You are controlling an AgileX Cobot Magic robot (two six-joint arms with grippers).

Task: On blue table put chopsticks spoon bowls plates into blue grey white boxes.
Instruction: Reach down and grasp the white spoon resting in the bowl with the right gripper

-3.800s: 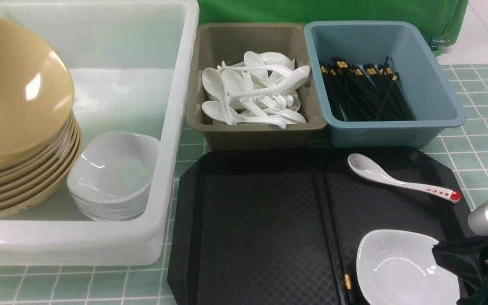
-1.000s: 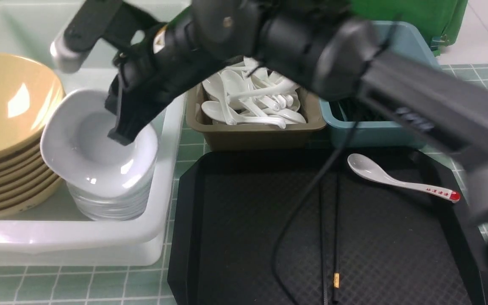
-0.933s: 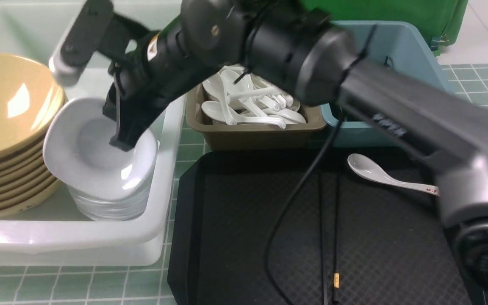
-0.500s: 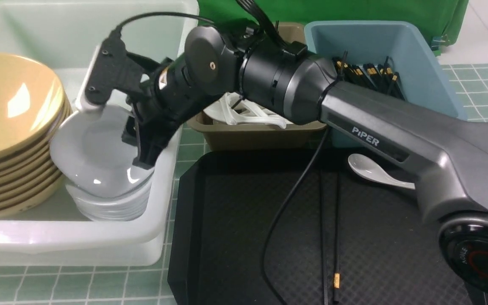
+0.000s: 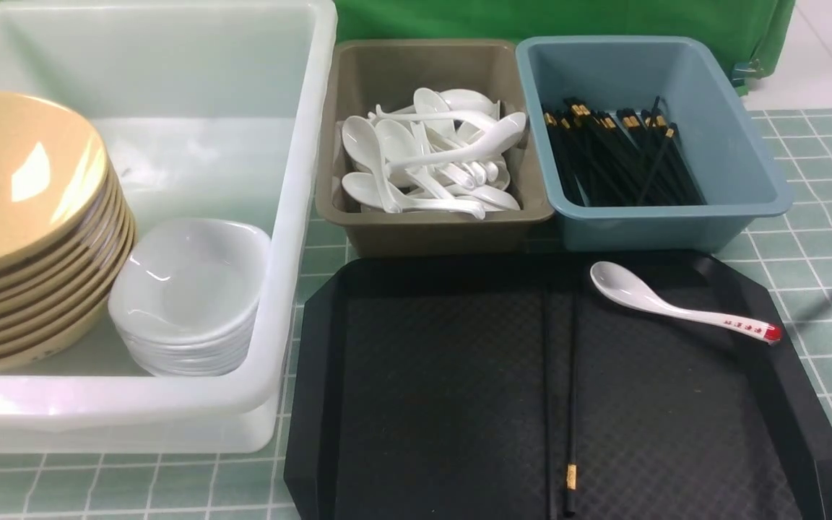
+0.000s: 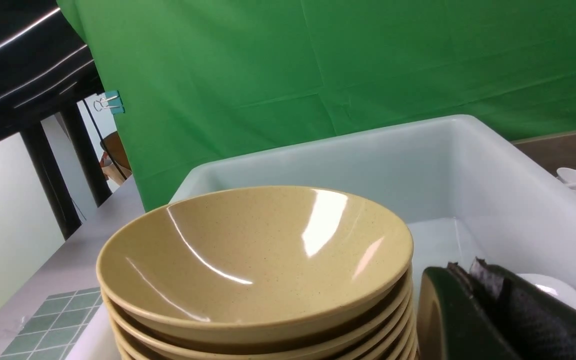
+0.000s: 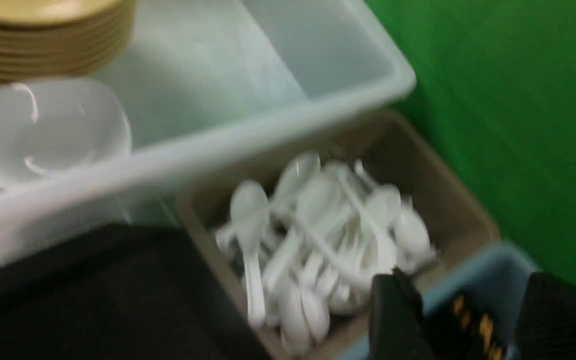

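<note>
On the tray [image 5: 430, 375], far right corner: spoon [image 5: 676, 307], handle toward the right edge. Chopsticks [image 5: 570, 390] lie front to back along tray middle. White dishes [image 5: 188, 289] sit stacked in white box [image 5: 293, 238] beside tan bowls [image 5: 19, 217]. Likely step: cutlery next. Right hand [image 7: 468, 300] released, empty, off to the right. Left hand [image 6: 468, 267] clenched, empty. Next move needs a pinch on the thin spoon handle, then grey box [image 5: 430, 220].

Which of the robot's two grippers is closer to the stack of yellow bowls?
Left. The left gripper, fingers shut, sits right beside the yellow bowls. The right gripper is farther off, to the right of the grey spoon box and blue chopstick box.
</note>
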